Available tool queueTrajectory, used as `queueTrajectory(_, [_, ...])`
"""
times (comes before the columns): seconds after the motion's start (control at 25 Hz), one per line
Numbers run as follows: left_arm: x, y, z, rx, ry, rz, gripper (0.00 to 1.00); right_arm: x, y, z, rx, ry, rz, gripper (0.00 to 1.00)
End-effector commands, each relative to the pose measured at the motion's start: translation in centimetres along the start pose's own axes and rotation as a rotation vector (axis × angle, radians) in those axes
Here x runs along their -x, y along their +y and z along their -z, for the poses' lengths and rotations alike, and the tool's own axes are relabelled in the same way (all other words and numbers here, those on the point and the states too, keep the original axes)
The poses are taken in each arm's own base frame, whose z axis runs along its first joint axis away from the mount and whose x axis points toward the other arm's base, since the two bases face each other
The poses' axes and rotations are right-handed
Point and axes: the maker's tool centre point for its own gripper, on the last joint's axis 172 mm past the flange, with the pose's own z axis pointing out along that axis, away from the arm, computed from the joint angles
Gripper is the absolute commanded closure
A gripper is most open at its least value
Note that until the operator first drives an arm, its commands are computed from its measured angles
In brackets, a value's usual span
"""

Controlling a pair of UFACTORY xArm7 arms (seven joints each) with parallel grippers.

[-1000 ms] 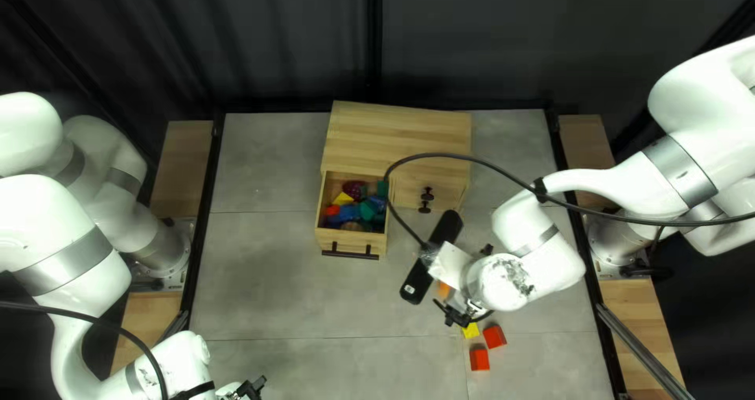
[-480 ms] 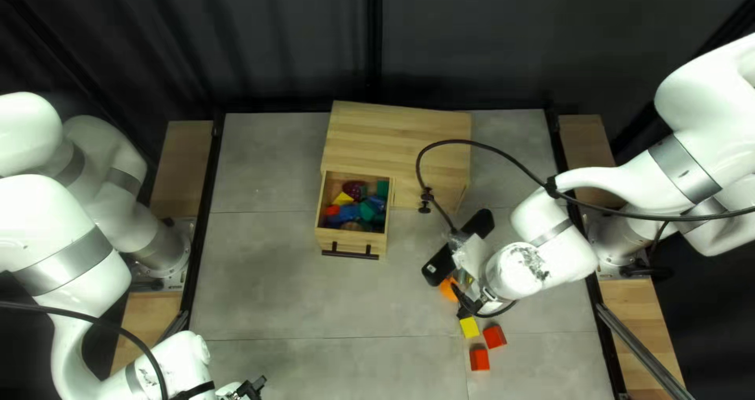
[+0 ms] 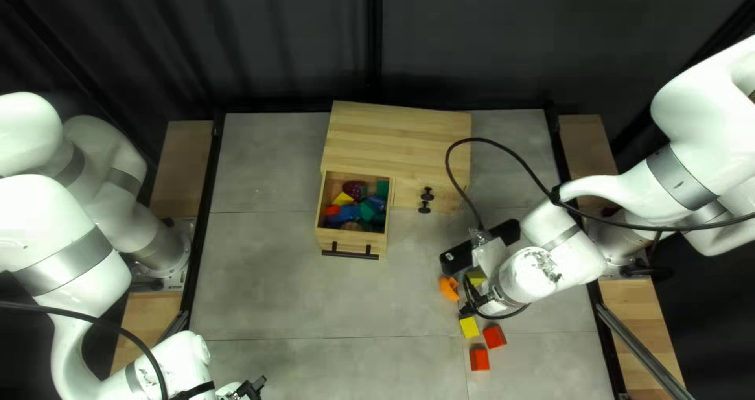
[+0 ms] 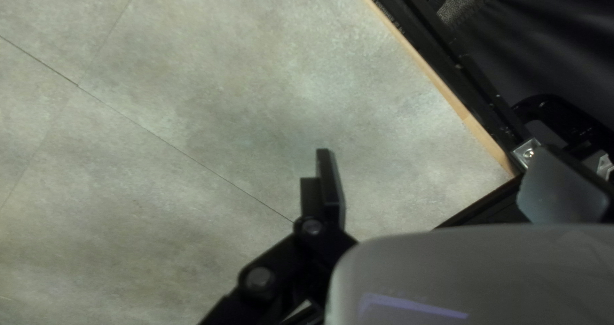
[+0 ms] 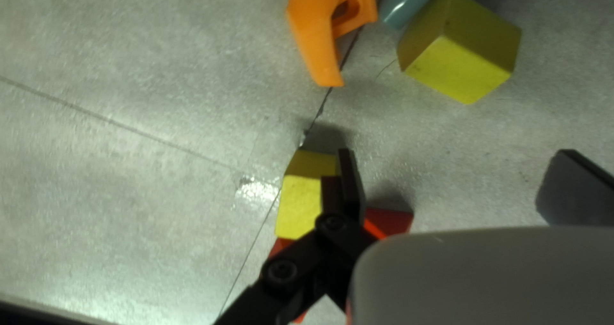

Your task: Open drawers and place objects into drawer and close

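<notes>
Drawer (image 3: 352,239), center of top left view, unchanged: open, blocks (image 3: 367,210) inside. Right pincer (image 5: 455,152) shifted rightward, exposing more of orange toy piece (image 3: 448,288) and yellow cube (image 3: 476,277), lower right. Wide, nothing held. Left pincer (image 4: 432,155) wide, empty too. Pickup likely next; closing later.

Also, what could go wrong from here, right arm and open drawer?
The right gripper is open, one finger overlapping a yellow block in its wrist view; lowering might knock it.
The other yellow block has a teal piece close beside it, which could foul a grasp.
The drawer holds a pile of pieces; adding more might jam it on closing.
</notes>
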Motion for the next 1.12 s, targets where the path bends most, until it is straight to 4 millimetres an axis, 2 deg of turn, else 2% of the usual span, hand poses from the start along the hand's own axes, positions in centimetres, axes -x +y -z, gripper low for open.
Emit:
queueTrajectory(0.04, [0.0,0.0,0.0,0.0,0.0,0.0,0.0,-0.7,0.0,-0.5,-0.004,0.009,-0.008,0.0])
queueTrajectory(0.56, [0.0,0.0,0.0,0.0,0.0,0.0,0.0,-2.8,1.3,-1.1,-0.008,0.029,-0.037,0.0])
queueTrajectory(0.64, [0.0,0.0,0.0,0.0,0.0,0.0,0.0,-2.8,1.4,-1.3,-0.005,0.03,-0.038,0.18])
queueTrajectory(0.68, [0.0,0.0,0.0,0.0,0.0,0.0,0.0,-2.8,1.4,-1.3,-0.004,0.03,-0.038,0.18])
queueTrajectory(0.72, [0.0,0.0,0.0,0.0,0.0,0.0,0.0,-2.8,1.4,-1.4,-0.003,0.029,-0.039,0.42])
queueTrajectory(0.76, [0.0,0.0,0.0,0.0,0.0,0.0,0.0,-2.8,1.4,-1.5,-0.003,0.029,-0.039,0.79])
queueTrajectory(0.84, [0.0,0.0,0.0,0.0,0.0,0.0,0.0,-2.9,1.3,-1.5,-0.002,0.03,-0.04,0.96])
queueTrajectory(1.12, [0.0,0.0,0.0,0.0,0.0,0.0,0.0,-2.9,1.1,-0.4,0.004,0.047,-0.033,0.97])
